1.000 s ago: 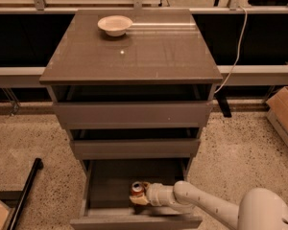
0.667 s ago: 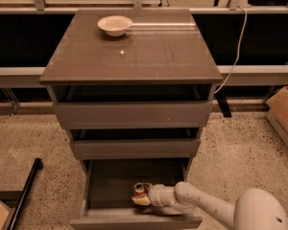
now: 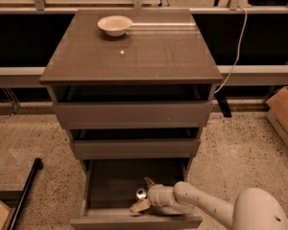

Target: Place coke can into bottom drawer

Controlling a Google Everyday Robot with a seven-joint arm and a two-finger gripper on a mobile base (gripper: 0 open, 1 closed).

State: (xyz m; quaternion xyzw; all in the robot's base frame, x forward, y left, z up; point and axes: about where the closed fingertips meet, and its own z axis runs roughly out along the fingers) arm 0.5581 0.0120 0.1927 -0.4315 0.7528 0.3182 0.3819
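The bottom drawer point(image 3: 134, 222) is pulled open at the foot of the grey-brown cabinet. The coke can point(image 3: 140, 194) stands inside it near the front, seen from above, so mostly its silver top shows. My gripper point(image 3: 142, 194) reaches into the drawer from the right on a white arm. Its tan fingers point(image 3: 139, 206) stand spread on either side of the can, with one behind it and one in front. The gripper is open.
A white bowl point(image 3: 114, 25) sits on the cabinet top at the back left. The two upper drawers point(image 3: 134, 114) are slightly open. A cardboard box point(image 3: 285, 116) stands on the floor at the right, and a black bar point(image 3: 26, 188) lies at the left.
The fingers, which were closed around the can, have spread apart. The can now stands in the drawer between them, slightly further right.
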